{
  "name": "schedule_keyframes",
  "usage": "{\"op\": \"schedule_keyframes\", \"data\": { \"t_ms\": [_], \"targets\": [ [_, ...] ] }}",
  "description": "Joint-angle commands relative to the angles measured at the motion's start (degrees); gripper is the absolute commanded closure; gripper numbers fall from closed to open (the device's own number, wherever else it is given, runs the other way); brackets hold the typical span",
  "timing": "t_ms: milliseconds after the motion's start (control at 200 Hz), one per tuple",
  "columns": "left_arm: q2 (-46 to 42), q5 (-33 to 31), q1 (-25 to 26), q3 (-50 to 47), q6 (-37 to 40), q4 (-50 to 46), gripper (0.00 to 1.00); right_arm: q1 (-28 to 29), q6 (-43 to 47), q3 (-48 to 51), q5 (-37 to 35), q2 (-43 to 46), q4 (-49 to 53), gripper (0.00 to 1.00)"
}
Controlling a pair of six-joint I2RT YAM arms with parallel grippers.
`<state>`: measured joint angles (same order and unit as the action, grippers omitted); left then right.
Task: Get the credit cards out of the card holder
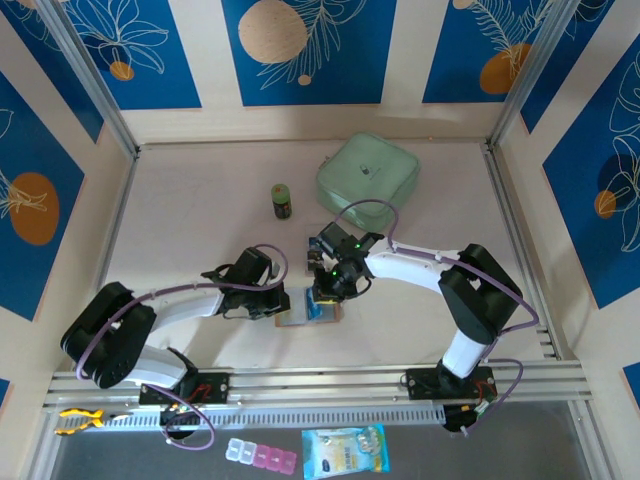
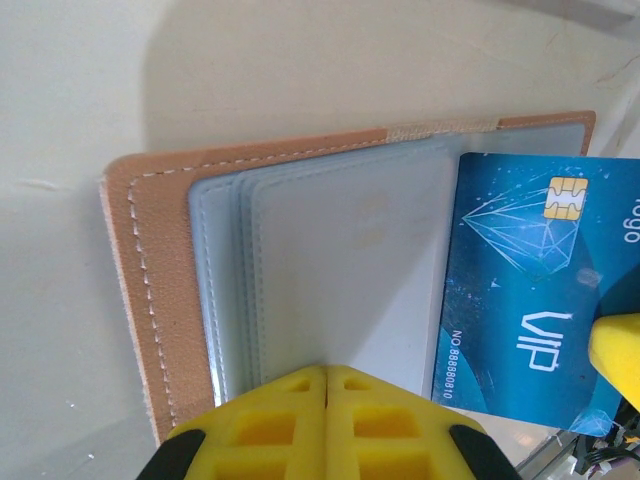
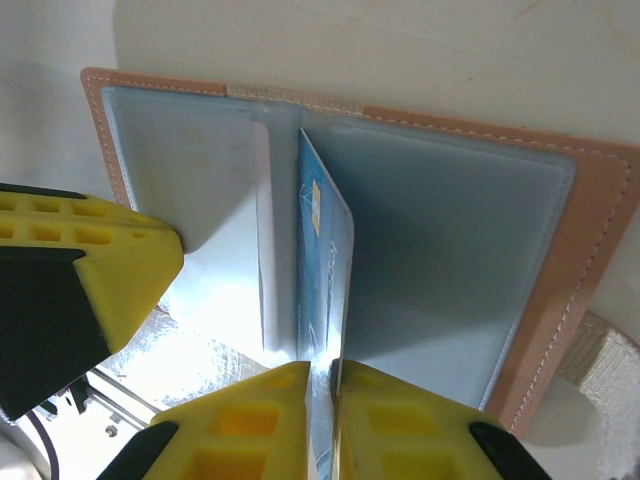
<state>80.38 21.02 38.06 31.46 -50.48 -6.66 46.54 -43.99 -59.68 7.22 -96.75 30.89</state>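
Observation:
The card holder (image 2: 140, 300) lies open on the table, tan leather round grey see-through pockets (image 2: 340, 260). My left gripper (image 2: 327, 370) is shut, and its yellow tips press on the grey pocket pages. One blue credit card (image 2: 530, 290) with a chip and "VIP" print sticks out of the holder's right half. My right gripper (image 3: 322, 368) is closing on this card (image 3: 325, 260), which is seen edge-on above the open holder (image 3: 590, 250). From above, the holder (image 1: 296, 320) lies between my left gripper (image 1: 283, 300) and my right gripper (image 1: 330, 292).
A mint-green zip case (image 1: 368, 172) sits at the back, with a small dark green jar (image 1: 283, 201) to its left. On the near ledge in front of the arm bases lie a pill box (image 1: 262, 455), a blue sachet (image 1: 345, 452) and a yellow-handled tool (image 1: 78, 420).

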Motion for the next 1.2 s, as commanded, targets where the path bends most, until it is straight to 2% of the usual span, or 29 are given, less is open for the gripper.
{"op": "schedule_keyframes", "data": {
  "t_ms": [0, 315, 585, 695, 865, 1075, 1190],
  "targets": [
    [0.8, -0.5, 0.4, 0.0, 0.9, -3.0, 1.0, 0.4, -0.9, -0.2, -0.7, 1.3, 0.8, 0.85],
    [0.1, -0.9, 0.3, 0.7, 1.0, -3.4, 1.0, -0.2, 0.4, -0.2, -2.7, 5.4, 3.1, 0.91],
    [-1.8, -0.8, 0.3, 1.7, 1.2, -4.5, 0.99, -3.4, 8.4, -0.3, -4.4, 10.3, 7.8, 0.93],
    [-3.3, -1.8, 0.4, 2.2, 1.3, -6.1, 0.98, -5.3, 16.0, -1.3, -4.7, 11.3, 10.3, 0.95],
    [-5.0, -2.2, 0.3, 2.4, 1.2, -6.9, 0.96, -6.4, 32.5, -2.7, -7.1, 11.9, 13.7, 0.99],
    [-7.0, -3.3, 0.3, 1.9, 0.8, -7.8, 0.94, -7.2, 53.6, -5.5, -8.0, 12.1, 16.7, 1.0],
    [-10.7, -5.9, 0.3, 1.1, 0.4, -8.9, 0.91, -6.0, 62.3, -8.6, -17.2, 10.1, 19.9, 1.0]
  ]
}}
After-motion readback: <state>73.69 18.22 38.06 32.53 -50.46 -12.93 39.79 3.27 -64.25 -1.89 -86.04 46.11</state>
